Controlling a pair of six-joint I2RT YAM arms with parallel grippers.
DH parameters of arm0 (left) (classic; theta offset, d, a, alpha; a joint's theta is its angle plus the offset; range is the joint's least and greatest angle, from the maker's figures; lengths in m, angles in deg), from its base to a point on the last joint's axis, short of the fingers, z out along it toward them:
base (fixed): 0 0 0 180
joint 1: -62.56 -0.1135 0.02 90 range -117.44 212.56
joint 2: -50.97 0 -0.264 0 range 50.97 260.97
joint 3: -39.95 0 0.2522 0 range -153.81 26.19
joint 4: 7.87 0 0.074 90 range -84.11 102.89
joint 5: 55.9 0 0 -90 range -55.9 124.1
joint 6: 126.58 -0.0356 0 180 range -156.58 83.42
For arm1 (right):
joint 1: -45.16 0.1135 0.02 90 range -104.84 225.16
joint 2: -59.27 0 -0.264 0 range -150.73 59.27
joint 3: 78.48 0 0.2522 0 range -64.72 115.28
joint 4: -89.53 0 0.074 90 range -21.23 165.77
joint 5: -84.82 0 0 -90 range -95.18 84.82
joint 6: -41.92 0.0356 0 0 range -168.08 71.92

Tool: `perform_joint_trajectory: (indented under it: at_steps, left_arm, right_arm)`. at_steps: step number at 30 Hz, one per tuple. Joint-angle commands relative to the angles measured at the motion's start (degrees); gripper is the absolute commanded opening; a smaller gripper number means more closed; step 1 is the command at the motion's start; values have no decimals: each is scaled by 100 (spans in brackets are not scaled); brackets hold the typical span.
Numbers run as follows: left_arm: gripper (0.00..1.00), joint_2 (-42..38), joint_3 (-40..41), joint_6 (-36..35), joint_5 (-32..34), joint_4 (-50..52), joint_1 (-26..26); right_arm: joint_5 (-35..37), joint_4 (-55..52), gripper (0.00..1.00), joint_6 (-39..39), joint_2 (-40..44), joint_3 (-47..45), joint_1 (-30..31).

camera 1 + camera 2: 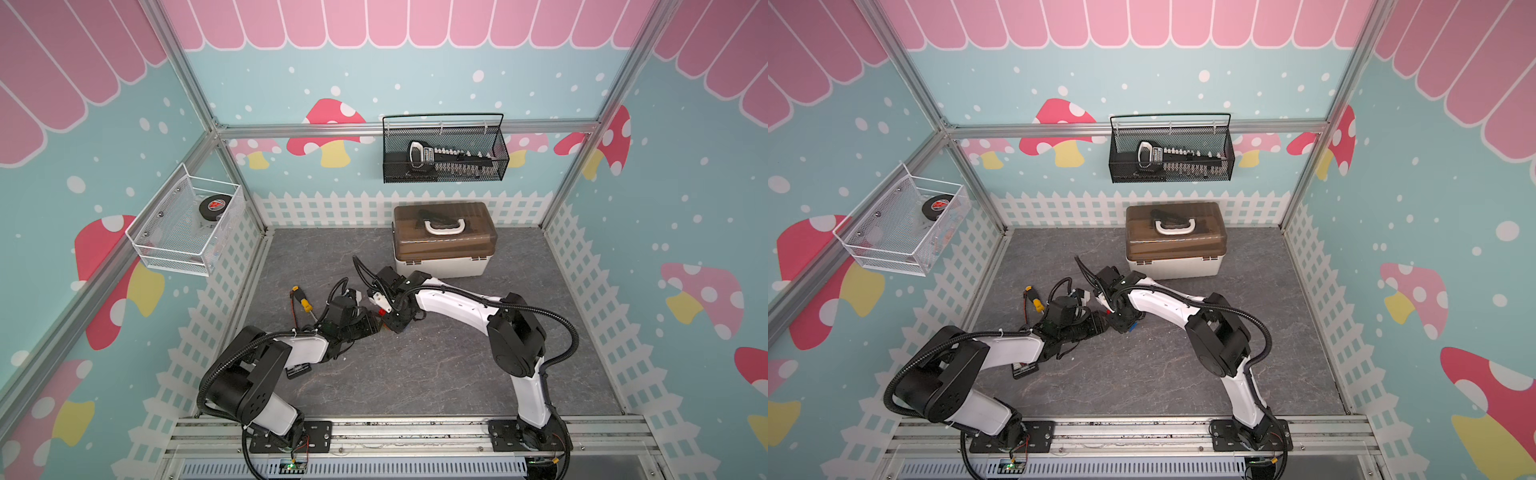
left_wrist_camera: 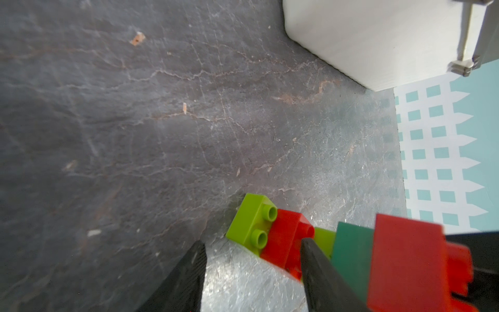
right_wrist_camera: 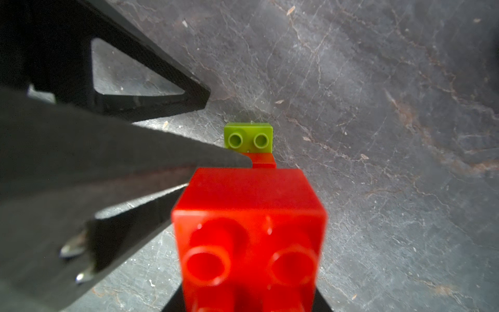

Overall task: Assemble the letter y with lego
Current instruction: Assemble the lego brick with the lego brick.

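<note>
The letter y lies on its side on the grey floor as joined lego. In the left wrist view its stem runs lime brick [image 2: 251,224], red brick [image 2: 283,243], lime brick [image 2: 324,239], then the dark green bar [image 2: 351,256] and a red tip brick [image 2: 410,262]. My right gripper [image 3: 248,302] is shut on that red tip brick [image 3: 248,216]. The far lime brick [image 3: 248,137] shows beyond it. My left gripper [image 2: 253,270] stands open at the stem's end, with one finger [image 2: 318,272] over the stem's red brick and the lime end brick showing between the fingers. In both top views the grippers [image 1: 384,322] [image 1: 1113,323] meet mid-floor and hide most of the bricks.
A yellow-handled screwdriver [image 1: 305,305] lies just left of the left wrist. A white toolbox with a brown lid [image 1: 444,241] stands close behind the right arm. A black wire basket [image 1: 444,153] and a white mesh basket [image 1: 187,224] hang on the walls.
</note>
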Motion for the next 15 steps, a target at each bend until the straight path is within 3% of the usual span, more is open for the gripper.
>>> perform_joint_trajectory:
  at_steps: [1, 15]
  left_arm:
    - [56, -4, 108, 84, 96, 53, -36]
    - [56, -101, 171, 105, 89, 31, -38]
  right_arm:
    - [100, -451, 18, 0, -211, 107, 50]
    - [117, -790, 17, 55, -521, 423, 52]
